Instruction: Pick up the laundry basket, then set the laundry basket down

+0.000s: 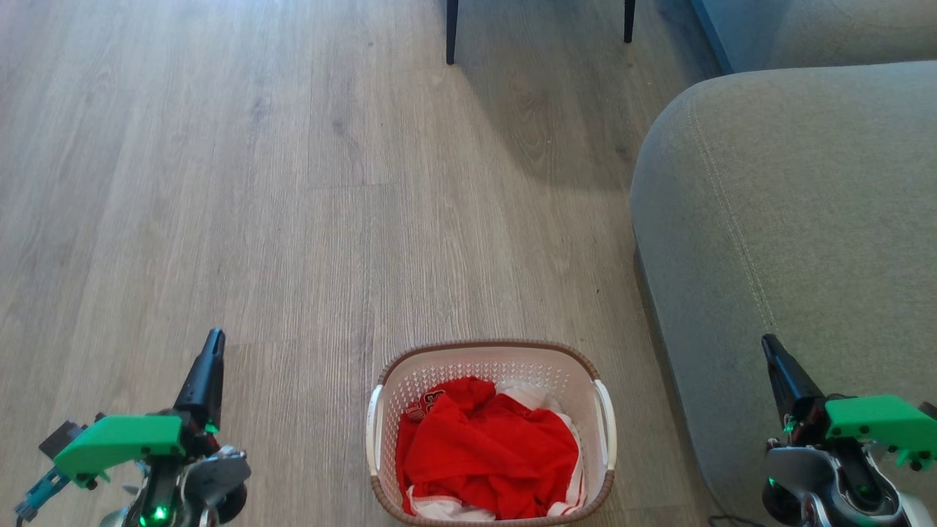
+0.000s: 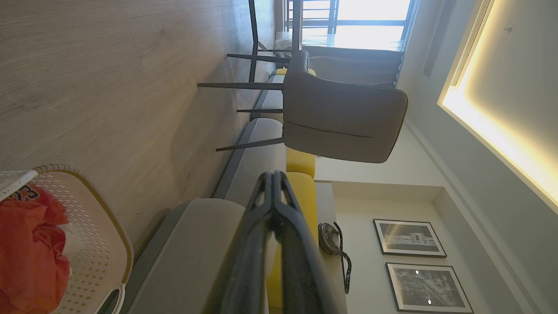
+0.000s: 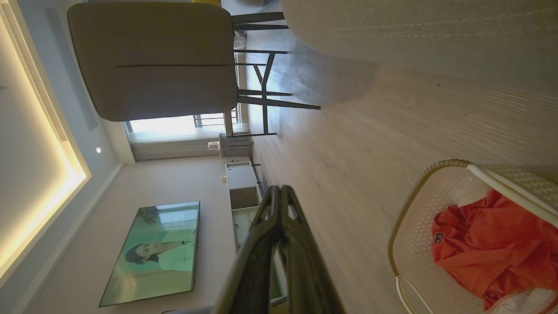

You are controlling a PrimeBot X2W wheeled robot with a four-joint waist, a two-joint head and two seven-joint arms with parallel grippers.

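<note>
- So, both claws are clenched on nothing: left gripper [image 1: 214, 340] and right gripper [image 1: 768, 344], fingers pressed tip to tip.
- The laundry basket [image 1: 483, 369] sits on the floor between them, apart from each, with red and white clothes [image 1: 490, 446] inside.
- Pale wood-look plank floor [image 1: 293, 219] stretches ahead of the fingertips.
- Grey sofa [image 1: 790, 219] is just beside the right gripper.
- Further ahead there's a grey chair [image 2: 340, 122] on dark legs, plus a lit TV [image 3: 152, 248] on the wall.

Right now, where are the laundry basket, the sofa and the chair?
laundry basket [image 1: 512, 369], head view, on its far perforated white wall.
sofa [image 1: 790, 219], head view, on the top of its grey rounded arm.
chair [image 2: 344, 117], left wrist view, on the back of its grey shell.
</note>
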